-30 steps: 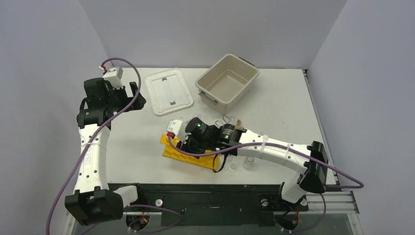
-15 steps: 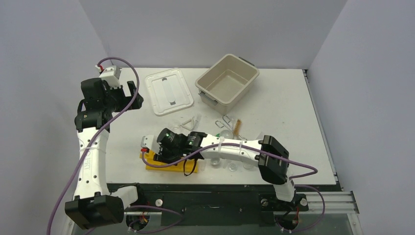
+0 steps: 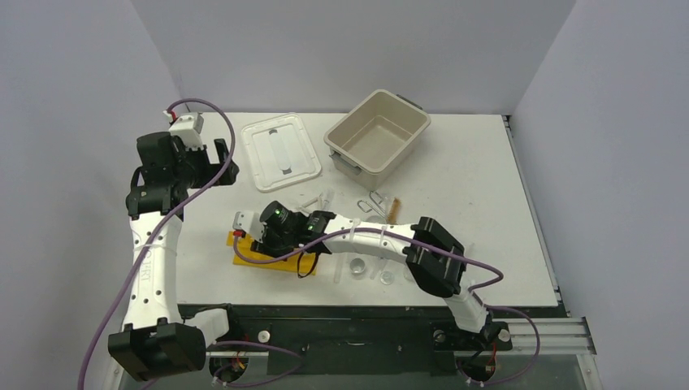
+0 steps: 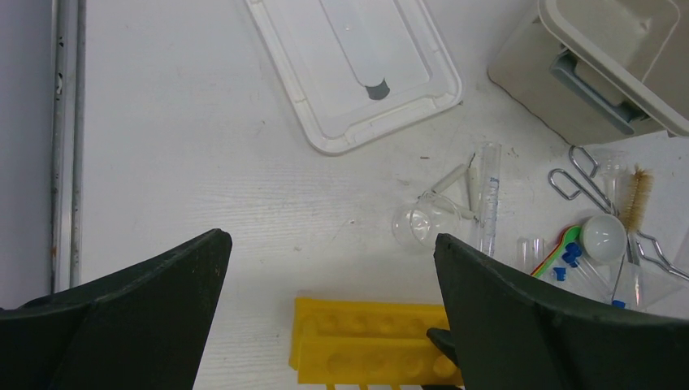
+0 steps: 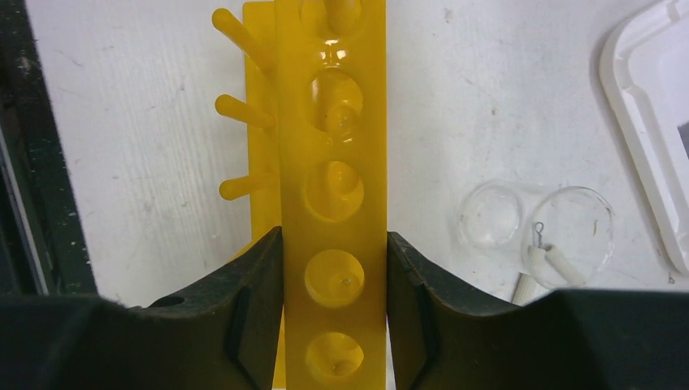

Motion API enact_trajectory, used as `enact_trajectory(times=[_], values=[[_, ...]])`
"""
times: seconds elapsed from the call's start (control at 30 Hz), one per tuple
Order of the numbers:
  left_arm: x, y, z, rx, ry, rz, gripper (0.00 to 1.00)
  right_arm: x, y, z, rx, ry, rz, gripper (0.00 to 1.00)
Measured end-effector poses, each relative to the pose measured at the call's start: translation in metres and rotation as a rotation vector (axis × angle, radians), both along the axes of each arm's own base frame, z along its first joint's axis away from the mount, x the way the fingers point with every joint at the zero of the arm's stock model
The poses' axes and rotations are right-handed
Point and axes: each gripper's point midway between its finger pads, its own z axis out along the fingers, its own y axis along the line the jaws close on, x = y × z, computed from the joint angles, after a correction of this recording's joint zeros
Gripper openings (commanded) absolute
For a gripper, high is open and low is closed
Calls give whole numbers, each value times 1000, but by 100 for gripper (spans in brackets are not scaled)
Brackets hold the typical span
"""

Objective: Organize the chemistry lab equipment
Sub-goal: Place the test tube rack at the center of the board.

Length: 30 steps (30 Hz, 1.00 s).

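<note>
White table, yellow holed rack (pegs sideways)

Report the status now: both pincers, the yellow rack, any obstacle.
Left pincer open, empty. Right pincer shut on yellow rack. Clear glassware beside rack, not touching.

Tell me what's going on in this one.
The right gripper is shut on the yellow tube rack, near the front edge of the table. The left gripper hangs open above the table, holding nothing. The loose glassware lies scattered on the table, and the beige tub is empty.
</note>
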Motion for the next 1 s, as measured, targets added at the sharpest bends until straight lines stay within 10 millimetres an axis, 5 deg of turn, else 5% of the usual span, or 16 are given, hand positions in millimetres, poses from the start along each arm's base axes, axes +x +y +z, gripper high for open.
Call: enact_trajectory(times=[0.13, 0.2, 0.23, 0.3, 0.57, 0.73, 1.0], values=[[-1, -2, -3, 24, 2, -38, 97, 14, -6, 0, 2, 2, -34, 34], [-2, -4, -3, 41, -4, -70, 97, 20, -9, 1, -1, 6, -51, 47], [-2, -5, -4, 49, -4, -87, 97, 22, -11, 1, -4, 8, -61, 68], [-5, -8, -5, 61, -1, -124, 97, 24, -14, 3, -5, 19, -78, 80], [-16, -18, -23, 95, 23, -244, 97, 16, -20, 62, 123, 39, -99, 85], [-23, -17, -60, 121, 74, -276, 97, 6, -36, 91, 228, 95, -176, 85], [-44, -37, -130, 234, 165, -403, 97, 29, -80, 96, 345, 325, -438, 86]])
